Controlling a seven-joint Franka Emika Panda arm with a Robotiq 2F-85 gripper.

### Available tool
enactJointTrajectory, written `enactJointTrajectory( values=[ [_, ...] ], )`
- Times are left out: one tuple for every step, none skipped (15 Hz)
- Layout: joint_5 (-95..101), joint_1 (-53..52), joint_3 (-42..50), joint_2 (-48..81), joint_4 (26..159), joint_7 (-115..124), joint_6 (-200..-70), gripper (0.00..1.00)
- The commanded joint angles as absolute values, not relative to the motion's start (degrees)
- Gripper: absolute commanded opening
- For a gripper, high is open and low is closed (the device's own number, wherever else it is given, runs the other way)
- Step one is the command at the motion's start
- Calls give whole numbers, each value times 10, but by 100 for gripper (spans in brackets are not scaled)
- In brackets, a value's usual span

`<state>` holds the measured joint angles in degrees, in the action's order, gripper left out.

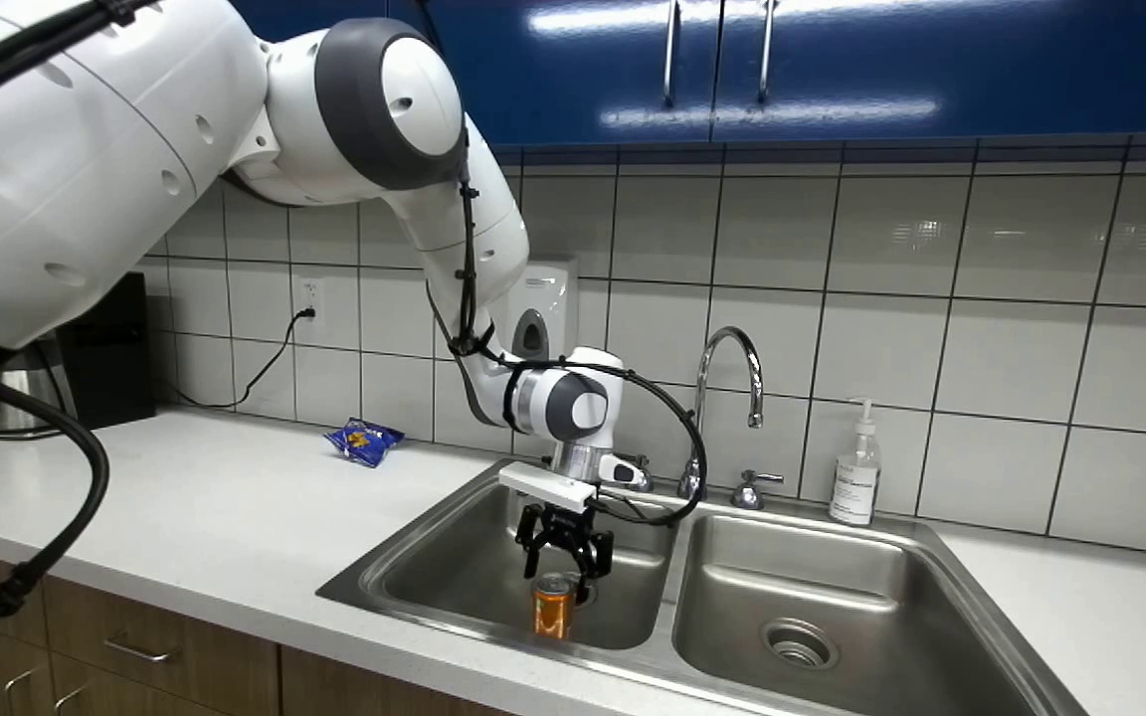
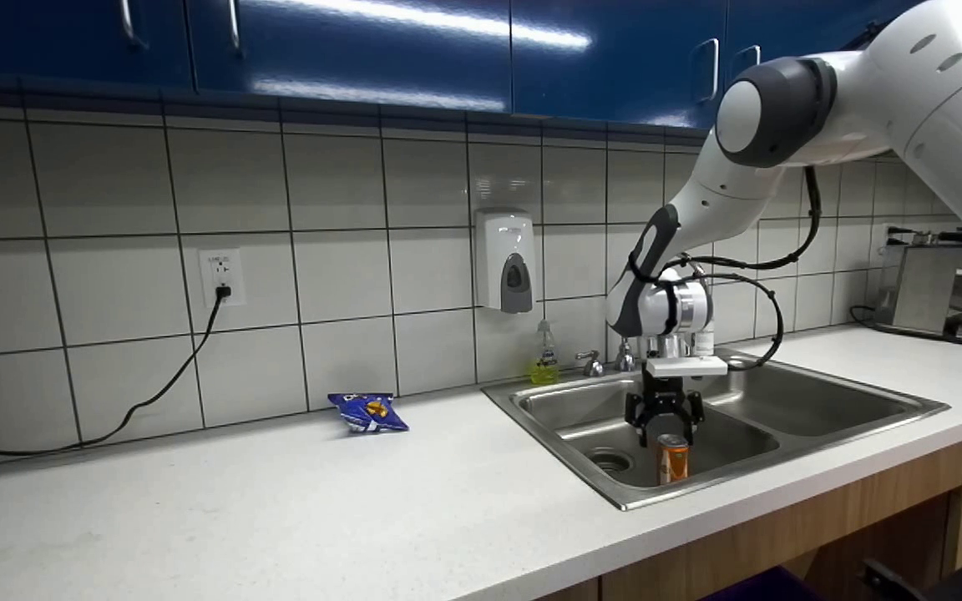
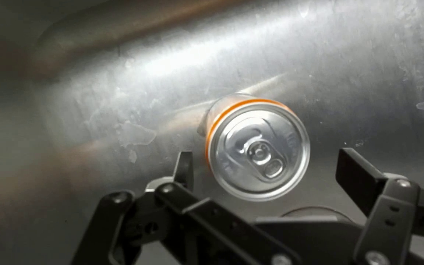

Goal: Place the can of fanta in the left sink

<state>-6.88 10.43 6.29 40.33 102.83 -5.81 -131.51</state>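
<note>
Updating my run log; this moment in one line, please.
orange drink can: upright in left sink | claw: open, nothing gripped | blue snack packet: on counter

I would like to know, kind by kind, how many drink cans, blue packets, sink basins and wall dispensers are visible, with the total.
Orange drink can: 1
Blue packet: 1
Left sink and right sink: 2
Wall dispenser: 1
Total: 5
</note>
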Motion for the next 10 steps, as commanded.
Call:
enactJointTrajectory(
  values=[
    [-68, 113, 56, 366, 1026, -52, -1286, 100],
    [-67, 113, 56, 358, 1026, -51, -1286, 100],
    [-67, 112, 57, 349, 1027, -50, -1285, 100],
    [-67, 112, 57, 337, 1029, -51, -1282, 100],
    [-67, 113, 56, 327, 1030, -56, -1277, 100],
    [-67, 115, 53, 315, 1032, -67, -1264, 100],
    [-65, 116, 52, 304, 1034, -78, -1254, 100],
    [-62, 116, 51, 295, 1037, -89, -1243, 100],
    [-58, 116, 51, 286, 1039, -99, -1231, 100],
    [-53, 113, 52, 276, 1044, -106, -1223, 100]
  ],
)
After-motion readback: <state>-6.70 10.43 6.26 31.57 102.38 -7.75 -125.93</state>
